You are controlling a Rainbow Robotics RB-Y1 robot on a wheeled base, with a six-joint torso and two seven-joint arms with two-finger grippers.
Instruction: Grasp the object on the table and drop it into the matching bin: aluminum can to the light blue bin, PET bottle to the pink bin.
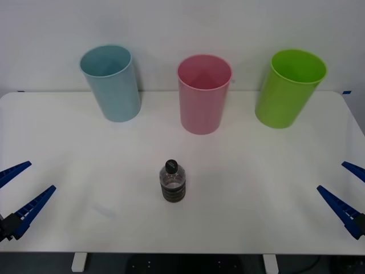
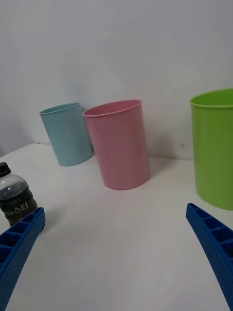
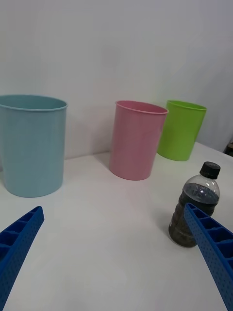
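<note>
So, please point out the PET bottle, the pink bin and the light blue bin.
PET bottle (image 1: 173,186), front view, on its dark lower body.
Pink bin (image 1: 202,105), front view, on its outer wall.
Light blue bin (image 1: 117,94), front view, on its outer wall.

The white table (image 1: 256,188) carries three upright bins along its far edge: light blue bin (image 1: 111,85), pink bin (image 1: 203,96), lime green bin (image 1: 288,89). The PET bottle (image 1: 173,181) stands upright nearer the front, before the pink one.

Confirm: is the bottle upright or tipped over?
Upright: the PET bottle stands on the table, black cap on top.
</note>
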